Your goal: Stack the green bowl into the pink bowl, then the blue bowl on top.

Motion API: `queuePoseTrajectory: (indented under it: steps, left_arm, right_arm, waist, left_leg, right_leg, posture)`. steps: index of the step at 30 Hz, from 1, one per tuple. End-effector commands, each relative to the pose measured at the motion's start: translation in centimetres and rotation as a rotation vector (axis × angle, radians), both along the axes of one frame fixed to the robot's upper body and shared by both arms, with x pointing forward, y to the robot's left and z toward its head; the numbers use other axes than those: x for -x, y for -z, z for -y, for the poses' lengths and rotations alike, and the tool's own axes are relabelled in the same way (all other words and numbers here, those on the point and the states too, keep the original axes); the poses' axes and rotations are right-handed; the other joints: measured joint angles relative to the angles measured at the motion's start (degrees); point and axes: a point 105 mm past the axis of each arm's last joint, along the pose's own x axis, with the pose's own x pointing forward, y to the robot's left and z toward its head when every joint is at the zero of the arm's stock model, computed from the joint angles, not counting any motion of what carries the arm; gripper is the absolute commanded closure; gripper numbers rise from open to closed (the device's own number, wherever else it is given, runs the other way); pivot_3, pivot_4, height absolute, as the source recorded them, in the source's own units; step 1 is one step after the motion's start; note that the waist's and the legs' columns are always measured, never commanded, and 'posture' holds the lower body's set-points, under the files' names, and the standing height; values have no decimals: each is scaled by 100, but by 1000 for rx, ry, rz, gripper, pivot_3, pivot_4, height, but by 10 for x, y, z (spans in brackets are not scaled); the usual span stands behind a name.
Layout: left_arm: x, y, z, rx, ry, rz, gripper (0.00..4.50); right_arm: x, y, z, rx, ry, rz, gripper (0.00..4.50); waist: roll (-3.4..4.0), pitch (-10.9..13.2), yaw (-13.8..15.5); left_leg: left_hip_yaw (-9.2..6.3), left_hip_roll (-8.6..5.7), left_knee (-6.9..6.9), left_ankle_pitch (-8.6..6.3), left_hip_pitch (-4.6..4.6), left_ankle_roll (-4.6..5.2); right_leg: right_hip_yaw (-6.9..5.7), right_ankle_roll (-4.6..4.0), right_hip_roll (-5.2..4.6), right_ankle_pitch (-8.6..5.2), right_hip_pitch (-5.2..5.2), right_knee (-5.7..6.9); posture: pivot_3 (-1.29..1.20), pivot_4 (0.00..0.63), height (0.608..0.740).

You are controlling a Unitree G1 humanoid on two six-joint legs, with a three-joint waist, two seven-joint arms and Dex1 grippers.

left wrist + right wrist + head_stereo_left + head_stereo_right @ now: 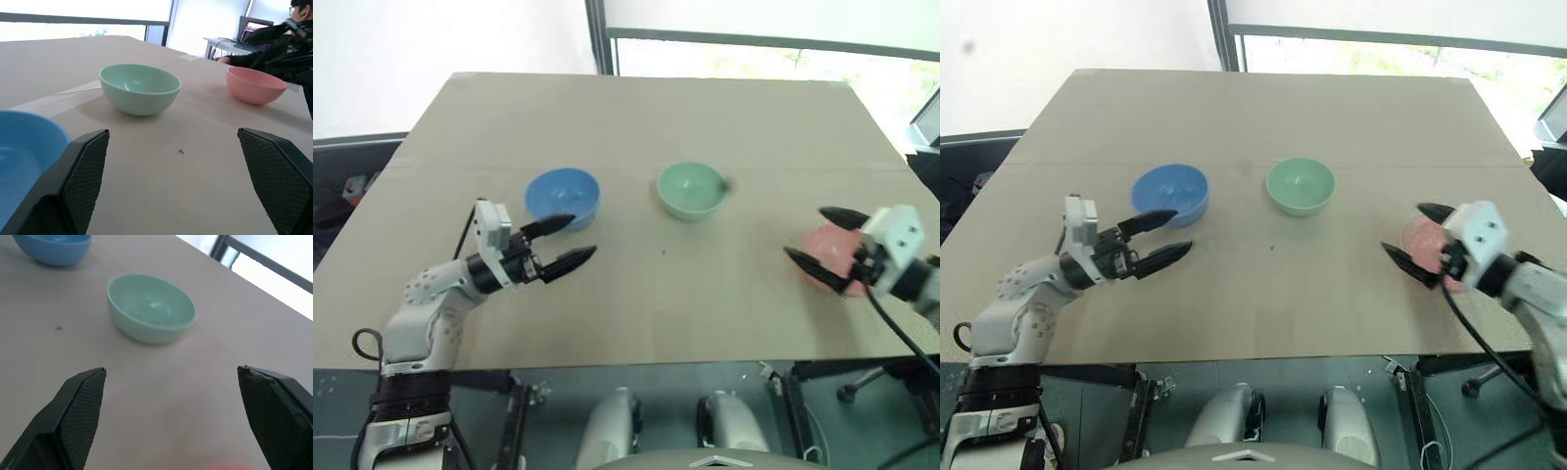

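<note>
Hiding pink bowl [825,253] (partly): right claw [811,236]

1. Both eye views look steeply down from above, taking in the whole bench [636,304].
2. Left wrist view sits low, looking between the left claw [570,240] fingers towards the green bowl [140,88].
3. Right wrist view, from the right claw [1412,238], shares that bowl.

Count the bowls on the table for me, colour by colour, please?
Blue bowl: 1
Green bowl: 1
Pink bowl: 1
Total: 3 bowls, each standing apart on the table, none stacked.
</note>
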Motion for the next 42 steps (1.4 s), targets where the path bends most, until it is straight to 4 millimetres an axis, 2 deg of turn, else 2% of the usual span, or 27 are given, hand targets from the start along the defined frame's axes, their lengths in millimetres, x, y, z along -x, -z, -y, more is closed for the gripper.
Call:
queuePoseTrajectory:
  steps: [1,2,5,8,12,21,23,26,32,34,38,42]
  left_arm:
    - [10,-11,11,24,18,47,54]
    - [12,-10,12,25,17,45,54]
    - [18,-8,11,34,-6,44,54]
    - [19,-9,9,31,-47,62,54]
    - [16,-12,0,29,-166,98,54]
    - [34,-1,-2,36,-185,73,54]
    - [37,-1,1,28,-164,84,54]
    - [40,-1,4,34,-143,90,54]
    - [39,7,11,40,-107,69,54]
    - [35,9,16,48,-83,62,54]
    - [27,9,22,52,-42,67,54]
    - [21,8,23,48,-14,73,54]
  right_arm:
    - [-26,6,-36,69,-96,49,0]
    - [-33,6,-43,86,-115,61,0]
    - [-54,8,-83,138,-219,108,0]
    - [-61,7,-105,152,-281,139,0]
    - [-63,2,-121,115,-327,155,0]
    - [-56,13,-133,143,-400,151,0]
    - [-57,16,-126,157,-369,144,0]
    - [-56,17,-97,156,-262,112,0]
    - [-22,32,-21,218,-6,15,0]
    - [-11,33,-5,224,76,3,0]
    - [-1,27,12,196,208,8,0]
    - [1,23,27,177,340,46,0]
  waist:
    - [3,2,-10]
    - [1,1,-13]
    - [4,3,-17]
    - [7,7,-4]
    - [8,8,30]
    - [10,8,-78]
    - [10,8,-88]
    - [8,7,-56]
    - [11,8,39]
    - [13,8,36]
    - [12,6,-17]
    - [10,4,-1]
  left_leg:
    - [1,-1,2,0,-6,0]
    - [1,-3,2,1,-20,0]
    - [-2,-7,2,0,-44,1]
    - [-8,-7,2,1,-52,0]
    - [-15,-8,3,1,-56,-1]
    - [-14,-3,5,6,-47,-9]
    - [-14,-3,6,7,-44,-11]
    - [-17,-4,7,7,-43,-11]
    - [-18,-5,1,5,-50,-9]
    - [-18,-5,0,5,-50,-10]
    - [-7,-1,6,6,-22,-10]
    - [-9,0,4,5,-1,-8]
  right_leg:
    - [1,2,2,1,-3,-2]
    - [1,4,1,2,-16,-2]
    - [-5,5,1,3,-33,-1]
    - [-16,5,2,3,-37,1]
    - [-27,6,0,3,-32,2]
    - [-28,6,4,3,-30,3]
    - [-28,6,3,3,-29,2]
    - [-28,5,0,3,-27,4]
    - [-31,4,-3,3,-28,-1]
    - [-31,4,-3,2,-28,-9]
    - [-20,4,5,4,-13,3]
    - [-18,1,8,2,5,5]
  posture:
    - [0,150,740]
    - [0,150,740]
    - [0,150,740]
    - [0,150,740]
    - [0,150,740]
    - [0,150,740]
    - [0,150,740]
    - [0,150,740]
    - [0,150,740]
    - [0,150,740]
    - [0,150,740]
    - [0,150,740]
